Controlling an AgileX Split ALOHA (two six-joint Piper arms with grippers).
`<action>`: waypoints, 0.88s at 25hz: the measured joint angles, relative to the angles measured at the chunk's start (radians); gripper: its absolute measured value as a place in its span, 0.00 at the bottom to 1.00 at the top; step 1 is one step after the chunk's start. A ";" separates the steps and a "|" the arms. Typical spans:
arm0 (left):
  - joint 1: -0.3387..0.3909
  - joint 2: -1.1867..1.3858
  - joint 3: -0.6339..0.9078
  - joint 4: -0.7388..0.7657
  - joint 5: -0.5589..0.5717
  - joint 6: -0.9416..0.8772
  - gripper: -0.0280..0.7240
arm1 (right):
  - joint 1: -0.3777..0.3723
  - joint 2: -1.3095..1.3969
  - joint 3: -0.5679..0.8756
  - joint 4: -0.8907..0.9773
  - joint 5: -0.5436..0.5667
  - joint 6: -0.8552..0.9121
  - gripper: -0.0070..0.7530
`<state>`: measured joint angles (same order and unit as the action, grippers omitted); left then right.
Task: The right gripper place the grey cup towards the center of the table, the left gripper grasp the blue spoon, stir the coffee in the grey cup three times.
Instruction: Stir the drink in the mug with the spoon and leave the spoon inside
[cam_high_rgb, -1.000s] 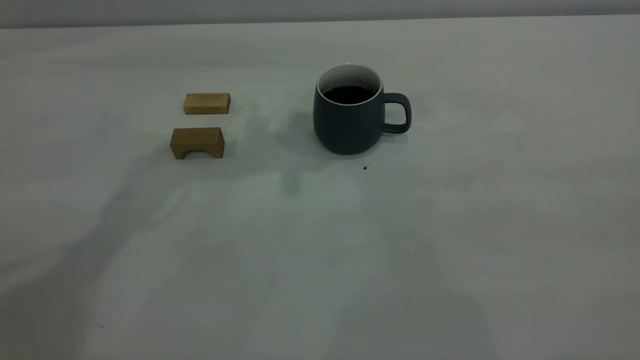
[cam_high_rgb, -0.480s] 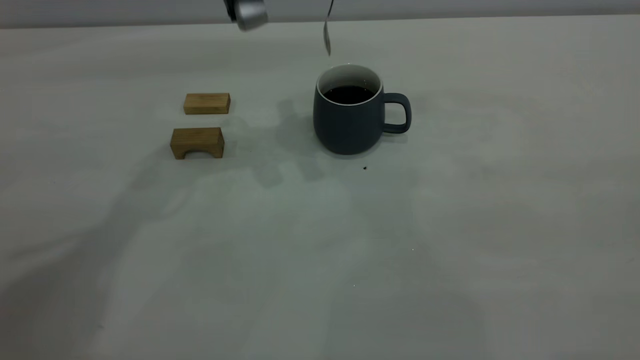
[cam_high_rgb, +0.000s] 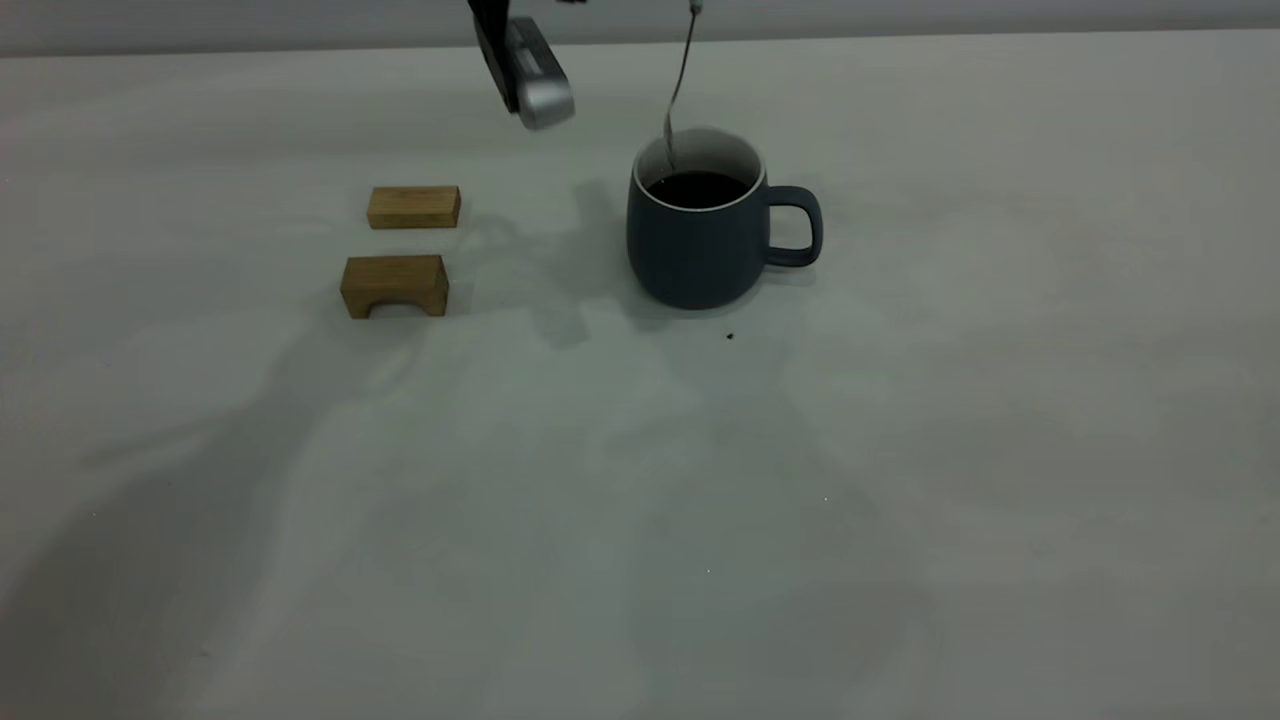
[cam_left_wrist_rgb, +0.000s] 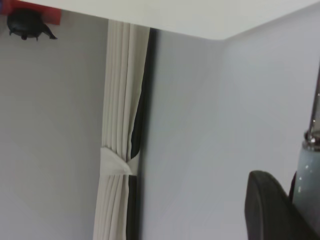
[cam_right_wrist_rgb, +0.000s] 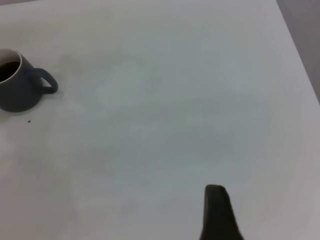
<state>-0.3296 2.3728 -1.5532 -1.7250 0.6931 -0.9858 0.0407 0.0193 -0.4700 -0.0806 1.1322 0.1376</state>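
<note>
The grey cup stands upright near the table's middle, handle to the right, with dark coffee inside. The blue spoon's metal neck hangs down from the top edge. Its bowl sits inside the cup's mouth against the white inner wall on the left; whether it touches the coffee I cannot tell. In the left wrist view my left gripper is shut on the spoon's pale blue handle. Outside, only that arm's silver module shows. The right gripper hangs far off; the cup lies distant.
Two wooden blocks lie left of the cup: a flat one and an arched one in front of it. A tiny dark speck marks the table just before the cup.
The left arm has come down from above the picture with the spoon. The spoon's bowl has dropped from above the cup's rim into its mouth. The cup and blocks have not moved.
</note>
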 joint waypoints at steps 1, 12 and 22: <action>-0.002 0.012 -0.006 0.000 0.000 0.000 0.21 | 0.000 0.000 0.000 0.000 0.000 0.000 0.71; -0.016 0.115 -0.021 -0.003 -0.018 0.000 0.21 | 0.000 0.000 0.000 0.000 0.000 0.000 0.71; -0.017 0.166 -0.130 -0.005 -0.128 0.013 0.21 | 0.000 0.000 0.000 0.000 0.000 0.000 0.71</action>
<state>-0.3463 2.5391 -1.6830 -1.7305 0.5653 -0.9725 0.0407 0.0193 -0.4700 -0.0806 1.1322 0.1376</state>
